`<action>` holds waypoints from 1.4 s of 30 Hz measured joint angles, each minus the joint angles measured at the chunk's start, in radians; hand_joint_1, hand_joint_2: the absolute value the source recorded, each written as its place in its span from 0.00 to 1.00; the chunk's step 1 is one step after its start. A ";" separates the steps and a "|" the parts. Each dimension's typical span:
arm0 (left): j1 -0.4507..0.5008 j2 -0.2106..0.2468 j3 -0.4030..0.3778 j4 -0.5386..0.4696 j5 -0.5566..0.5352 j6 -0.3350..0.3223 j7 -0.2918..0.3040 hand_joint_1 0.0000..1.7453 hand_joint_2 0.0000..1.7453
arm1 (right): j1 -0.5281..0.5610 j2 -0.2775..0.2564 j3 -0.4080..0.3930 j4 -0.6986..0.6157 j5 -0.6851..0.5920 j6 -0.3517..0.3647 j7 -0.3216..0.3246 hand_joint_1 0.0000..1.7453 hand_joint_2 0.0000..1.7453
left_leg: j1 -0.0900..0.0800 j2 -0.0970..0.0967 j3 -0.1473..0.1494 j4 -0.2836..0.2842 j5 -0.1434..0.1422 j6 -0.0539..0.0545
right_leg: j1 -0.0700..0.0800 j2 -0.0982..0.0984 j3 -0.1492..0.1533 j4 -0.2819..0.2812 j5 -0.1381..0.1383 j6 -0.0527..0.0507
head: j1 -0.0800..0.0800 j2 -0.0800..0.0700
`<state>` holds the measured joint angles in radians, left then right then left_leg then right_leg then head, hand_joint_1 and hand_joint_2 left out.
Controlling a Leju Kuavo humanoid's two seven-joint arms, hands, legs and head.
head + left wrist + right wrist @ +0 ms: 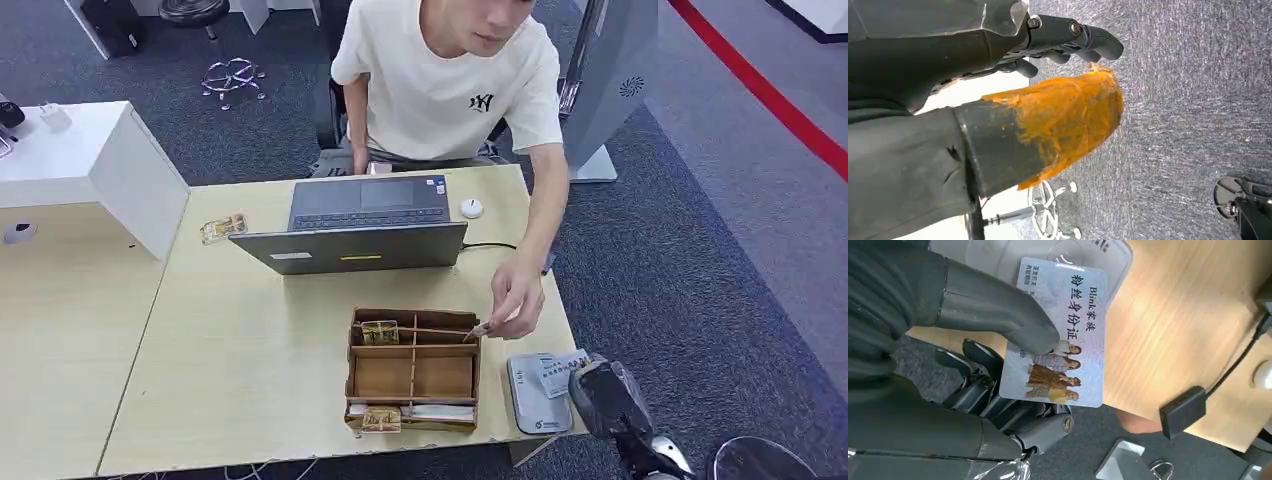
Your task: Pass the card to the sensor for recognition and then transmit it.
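From the head view, the right robot hand (605, 398) comes in at the lower right, beside the front right corner of the pale wooden tabletop (240, 360). It holds a card (562, 372) whose light face lies over the right side of the grey sensor (536, 394), a flat pad lying just right of a brown cardboard organizer (413, 368). The organizer is split into compartments; small card bundles sit in its far left cell and its near left cell. A person in a cream T-shirt (445, 85) sits behind an open grey laptop (365, 228), and the person's hand (517, 298) reaches to the organizer's far right corner, pinching a small card there. A white round object (471, 208) lies right of the laptop, and a small packet (223, 228) to its left.

In the left wrist view, the left robot hand (1058, 75) hangs over grey carpet (1193, 100). Its thumb is wrapped in orange tape and its dark fingers (1083, 37) are extended above it, with nothing between them.

In the right wrist view, the right robot hand (998, 365) clamps the card (1063, 340), thumb pressed on its printed face and dark fingers (998, 405) beneath. The card shows Chinese text and a photo of people. One end overlaps the translucent grey sensor (1108, 255), and the rest lies over the wooden tabletop (1178, 320). A black plug (1183, 411) with its cable lies near the tabletop edge.
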<state>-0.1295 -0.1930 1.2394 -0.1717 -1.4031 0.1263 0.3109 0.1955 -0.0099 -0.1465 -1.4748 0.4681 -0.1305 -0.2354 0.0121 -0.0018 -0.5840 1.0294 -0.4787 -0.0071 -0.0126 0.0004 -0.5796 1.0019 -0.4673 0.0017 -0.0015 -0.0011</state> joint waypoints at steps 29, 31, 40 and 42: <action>0.000 0.000 0.009 0.000 0.003 0.000 0.002 0.00 0.00 | -0.042 -0.013 0.017 0.100 0.094 -0.002 0.026 1.00 1.00 | 0.000 0.000 0.001 0.000 0.000 0.000 | 0.000 0.000 0.001 0.000 0.000 0.000 | 0.000 0.000; 0.000 0.000 0.009 0.000 0.003 0.000 0.002 0.00 0.00 | -0.045 -0.014 0.020 0.104 0.098 -0.002 0.027 1.00 1.00 | 0.000 0.000 0.001 0.000 0.000 0.000 | 0.000 0.000 0.001 0.000 0.000 0.000 | 0.000 0.000; 0.000 0.000 0.010 0.000 0.005 0.000 0.002 0.00 0.00 | -0.051 -0.019 0.028 0.114 0.106 -0.001 0.030 1.00 1.00 | 0.000 0.000 0.002 0.001 0.000 0.000 | 0.000 0.000 0.003 0.000 0.000 0.000 | 0.000 0.000; 0.000 0.000 0.010 0.000 0.006 0.000 0.002 0.00 0.00 | -0.052 -0.020 0.028 0.116 0.107 -0.001 0.030 1.00 1.00 | 0.000 0.000 0.002 0.001 0.000 0.000 | 0.000 0.000 0.003 0.000 0.000 0.000 | 0.000 0.000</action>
<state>-0.1292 -0.1930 1.2493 -0.1717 -1.3970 0.1259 0.3124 0.1435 -0.0298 -0.1183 -1.3592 0.5749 -0.1312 -0.2056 0.0122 -0.0015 -0.5816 1.0301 -0.4788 -0.0070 -0.0126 0.0006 -0.5769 1.0018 -0.4670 0.0021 -0.0015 -0.0011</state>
